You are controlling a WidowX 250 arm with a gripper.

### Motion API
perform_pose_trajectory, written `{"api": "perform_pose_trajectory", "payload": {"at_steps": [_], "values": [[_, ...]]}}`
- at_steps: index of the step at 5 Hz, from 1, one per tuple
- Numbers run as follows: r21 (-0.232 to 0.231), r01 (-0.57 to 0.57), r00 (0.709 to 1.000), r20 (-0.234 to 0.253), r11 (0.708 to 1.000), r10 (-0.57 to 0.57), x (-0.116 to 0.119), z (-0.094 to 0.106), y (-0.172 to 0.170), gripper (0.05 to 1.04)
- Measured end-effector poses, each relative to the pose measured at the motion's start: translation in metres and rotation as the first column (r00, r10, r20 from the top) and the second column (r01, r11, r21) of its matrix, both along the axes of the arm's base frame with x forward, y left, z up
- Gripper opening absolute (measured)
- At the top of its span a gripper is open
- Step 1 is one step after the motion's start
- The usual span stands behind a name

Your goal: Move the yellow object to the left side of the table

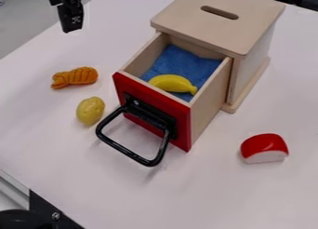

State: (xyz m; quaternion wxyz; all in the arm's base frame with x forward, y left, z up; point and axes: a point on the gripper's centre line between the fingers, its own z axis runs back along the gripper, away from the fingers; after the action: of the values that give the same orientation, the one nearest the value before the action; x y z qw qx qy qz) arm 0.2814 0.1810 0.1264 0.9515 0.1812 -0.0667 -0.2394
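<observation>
Camera view has two yellow things that could answer to the task: a banana (173,84) lying on the blue cloth (181,62) inside the open drawer (205,101), close behind its red front (153,111), and an oval yellow piece (90,110) on the table (205,191), just left of the drawer and near its black handle (133,153). How far the job is along depends on which one is meant. If it is the oval piece, that already rests toward the left of the table, beside the orange piece (75,77), and little or nothing is left to do. If it is the banana, the grasp, the lift over the drawer's wall and the setting down on the left all remain; with the drawer open, reaching in from above looks workable, though the sides could catch a low approach. The black pincer (70,19) hangs at the upper left, above the level of the orange piece in the picture and well apart from the banana. One cannot tell how far open it is, or whether it is clenched; as far as can be made out, it holds nothing and touches neither yellow thing.
</observation>
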Motion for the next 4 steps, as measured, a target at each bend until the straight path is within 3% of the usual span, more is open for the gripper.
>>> {"api": "perform_pose_trajectory", "payload": {"at_steps": [2, 3, 4], "values": [[-0.041, -0.064, 0.996, -0.062, 0.997, 0.062, -0.008, -0.017, -0.001, 0.999], [-0.07, -0.085, 0.995, -0.064, 0.994, 0.08, -0.01, -0.014, -0.005, 0.999], [-0.07, -0.073, 0.997, -0.029, 0.995, 0.071, -0.012, 0.007, -0.015, 0.999]]}}
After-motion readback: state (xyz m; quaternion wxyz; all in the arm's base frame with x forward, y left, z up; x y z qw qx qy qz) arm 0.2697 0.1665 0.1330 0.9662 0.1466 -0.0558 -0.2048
